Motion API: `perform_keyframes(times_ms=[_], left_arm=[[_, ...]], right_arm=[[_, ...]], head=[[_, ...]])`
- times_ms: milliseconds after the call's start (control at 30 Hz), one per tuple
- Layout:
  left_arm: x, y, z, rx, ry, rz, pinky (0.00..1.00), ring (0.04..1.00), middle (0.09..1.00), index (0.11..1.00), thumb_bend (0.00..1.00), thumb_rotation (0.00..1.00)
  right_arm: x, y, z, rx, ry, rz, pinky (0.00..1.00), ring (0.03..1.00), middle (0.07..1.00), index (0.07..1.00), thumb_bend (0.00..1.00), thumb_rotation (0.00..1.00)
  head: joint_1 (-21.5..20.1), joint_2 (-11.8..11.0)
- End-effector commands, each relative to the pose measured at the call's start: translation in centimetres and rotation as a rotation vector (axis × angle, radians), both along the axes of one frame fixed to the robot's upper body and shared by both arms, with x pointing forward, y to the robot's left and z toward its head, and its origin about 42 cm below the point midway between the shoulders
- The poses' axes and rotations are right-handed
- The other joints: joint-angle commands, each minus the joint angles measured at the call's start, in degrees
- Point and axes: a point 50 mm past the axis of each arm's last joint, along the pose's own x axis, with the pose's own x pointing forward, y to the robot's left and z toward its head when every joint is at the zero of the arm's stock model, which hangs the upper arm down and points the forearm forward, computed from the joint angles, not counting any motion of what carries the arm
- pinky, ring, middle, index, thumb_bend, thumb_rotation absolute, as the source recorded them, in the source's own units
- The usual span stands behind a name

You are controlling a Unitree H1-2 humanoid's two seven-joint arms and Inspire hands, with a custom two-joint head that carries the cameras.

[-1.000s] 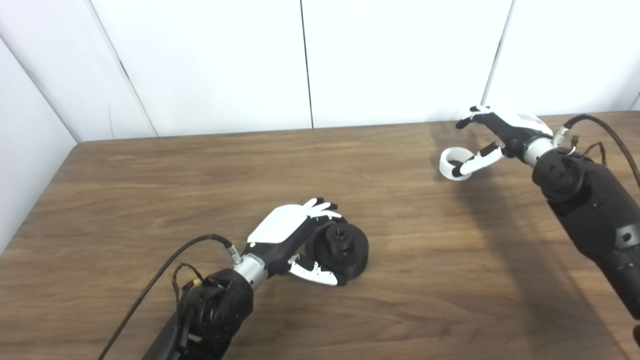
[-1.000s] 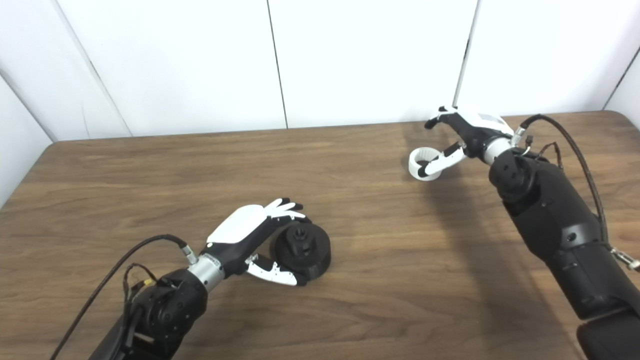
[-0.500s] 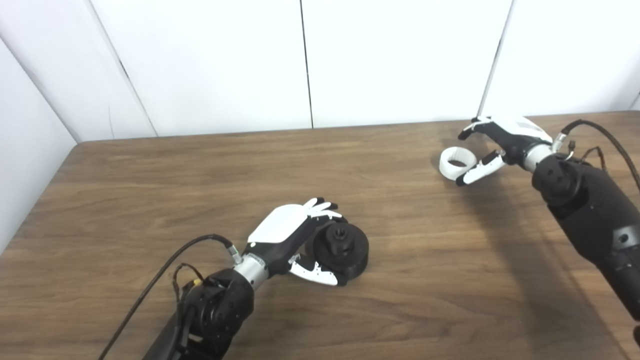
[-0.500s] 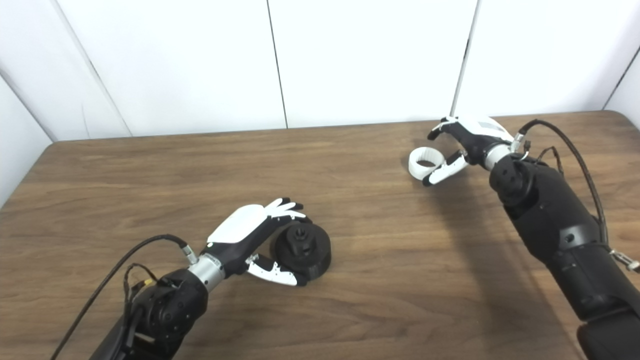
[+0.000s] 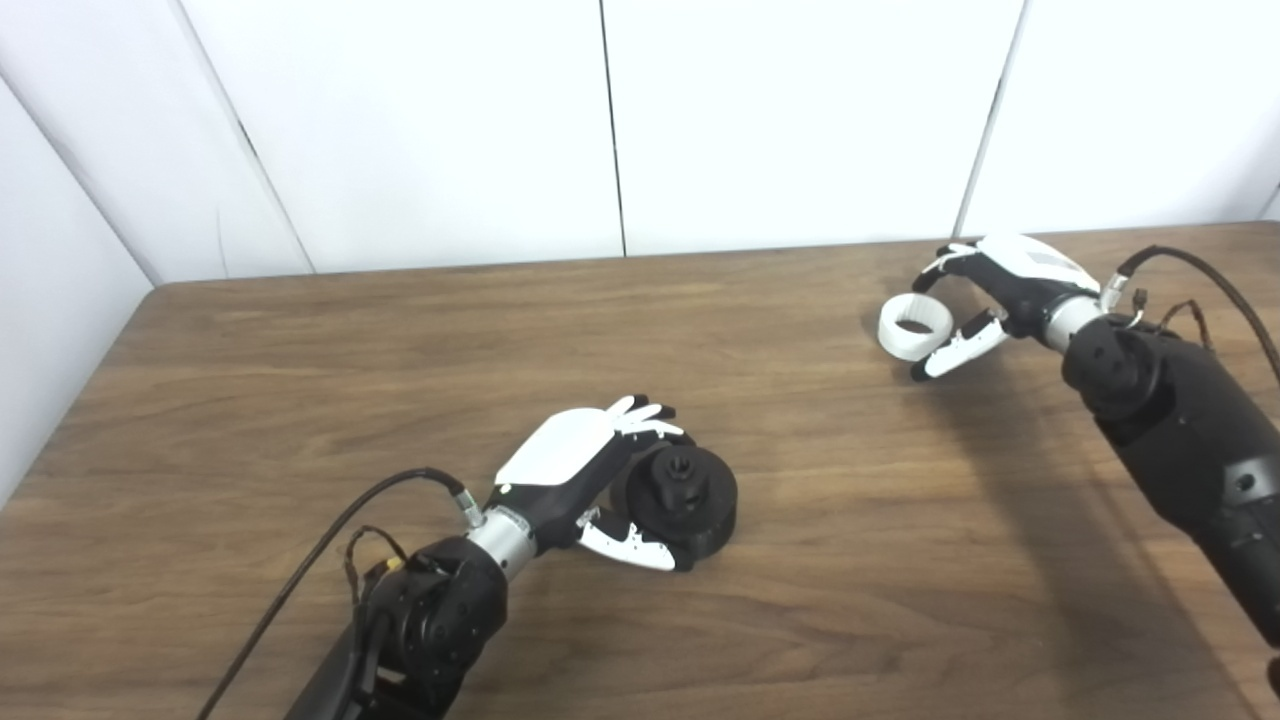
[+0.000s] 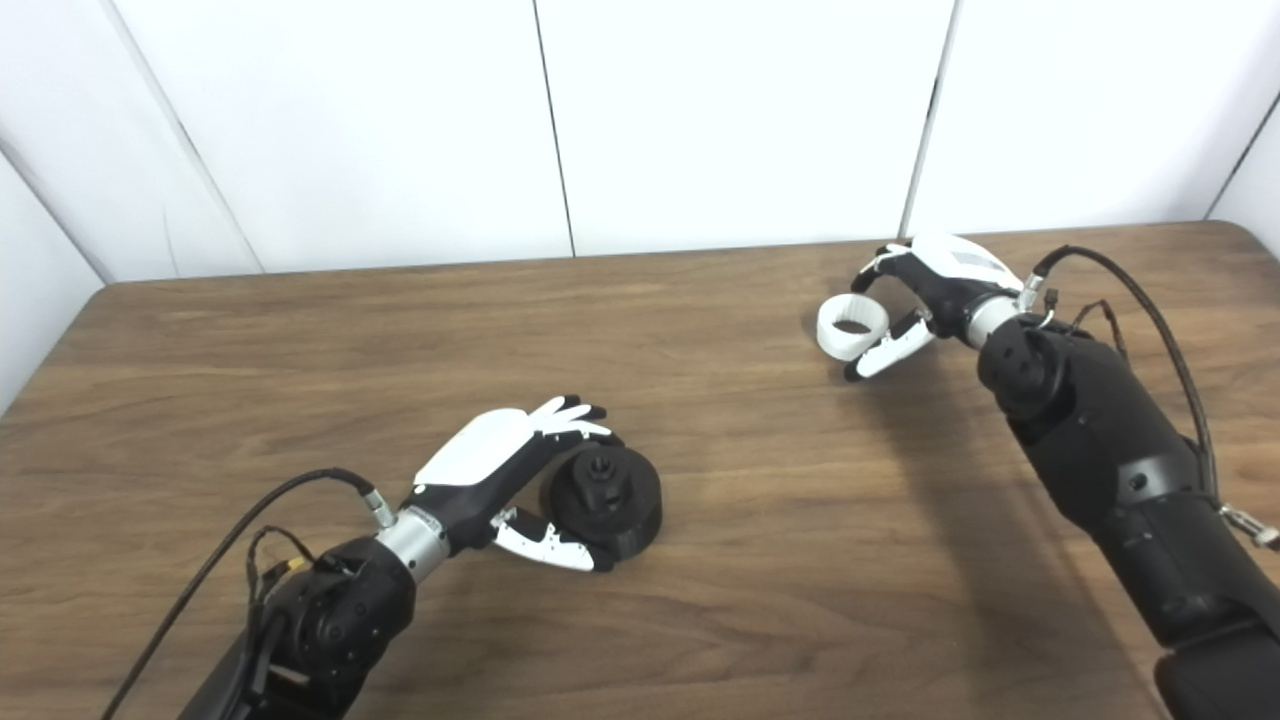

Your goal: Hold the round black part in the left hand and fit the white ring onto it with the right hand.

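Left eye view: left hand (image 5: pixel 570 465) is gripping the round black part (image 5: pixel 685 498) on the bench (image 5: pixel 300 360); right hand (image 5: pixel 1000 290), fingers curled round the white ring (image 5: pixel 912 327), grip unclear.

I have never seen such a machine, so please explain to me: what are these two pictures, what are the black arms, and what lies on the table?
Both pictures show one scene at one moment. They come from two cameras side by side on the head of a humanoid robot, looking down at a brown wooden table. The two views therefore differ only a little.

The black arms entering from the bottom edge are the robot's own. Each ends in a robot hand with fingers and a thumb.

The left robot hand is wrapped around a round black part, which rests on the table near the middle.

The right robot hand is at the far right side, its fingers curled around a white ring. Whether it grips the ring firmly already, I cannot tell. The ring is not yet on the black part.
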Motion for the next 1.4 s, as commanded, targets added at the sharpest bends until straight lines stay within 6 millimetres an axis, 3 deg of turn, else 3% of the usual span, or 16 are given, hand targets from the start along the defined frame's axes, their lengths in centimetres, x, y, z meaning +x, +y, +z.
perform_keyframes(times_ms=[0,833,1367], left_arm=[[-0.24,-0.24,0.04,0.004,0.03,-0.033,0.82,1.0,0.949,0.781,0.89,0.34],[-0.14,-0.4,0.21,-0.002,0.029,-0.036,0.83,1.0,0.949,0.777,0.89,0.33],[0.05,-0.51,0.41,-0.004,0.033,-0.036,0.83,1.0,0.951,0.772,0.89,0.32]], right_arm=[[0.76,0.57,3.25,-0.008,-0.108,0.046,1.0,1.0,0.945,0.735,0.89,0.28],[0.79,0.58,2.42,0.002,-0.145,0.068,0.95,0.99,0.92,0.674,0.85,0.26],[0.62,0.59,2.47,0.025,-0.165,0.067,0.91,0.969,0.9,0.638,0.82,0.17]], head=[[0.0,0.1],[0.0,0.0],[0.0,0.1]])
